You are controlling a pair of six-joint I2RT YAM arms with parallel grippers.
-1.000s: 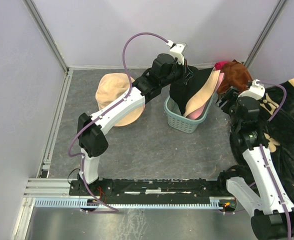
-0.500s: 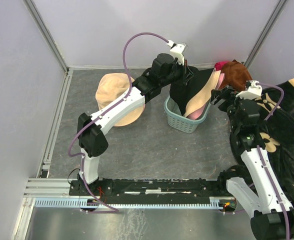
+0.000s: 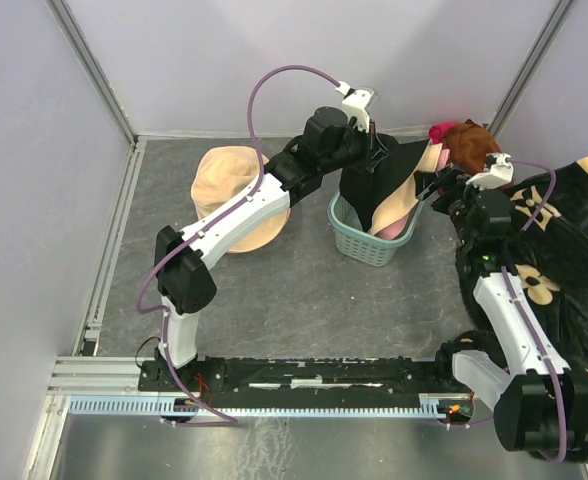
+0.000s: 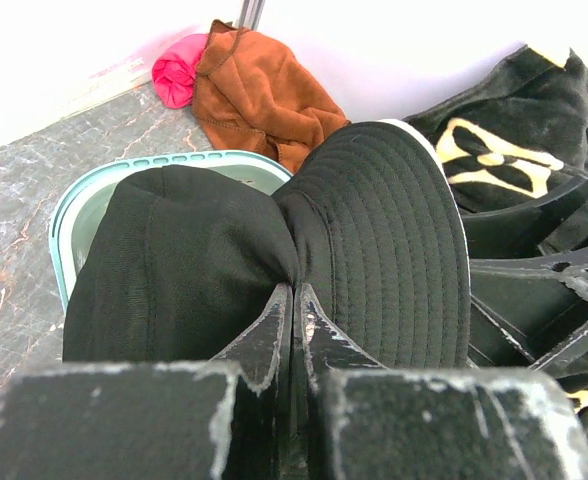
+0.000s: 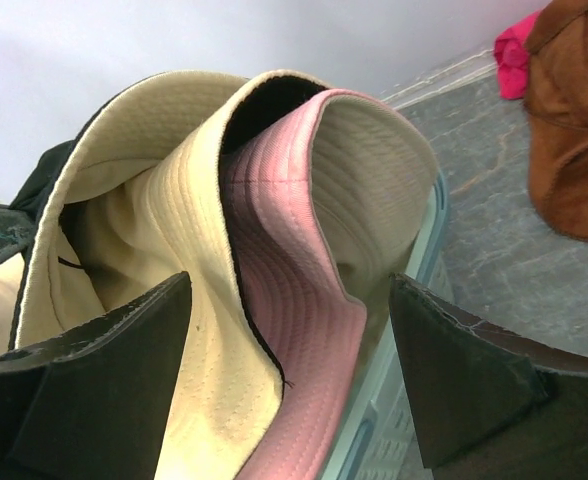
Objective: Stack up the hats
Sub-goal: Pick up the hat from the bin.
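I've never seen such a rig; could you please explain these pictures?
Two robot arms with two-finger grippers stand at the edge of a table. One picture looks down from above; the other two come from cameras on each wrist. The left gripper is shut, pinching a black hat at a teal basket. The right gripper is open, facing a pink hat in the basket, holding nothing. A tan hat lies on the table; a rust-brown cloth and a patterned black blanket lie to the right.

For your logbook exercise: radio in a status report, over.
Left gripper shut on black hat over teal basket. Right gripper open, flanking pink hat. Black hat crowds it.
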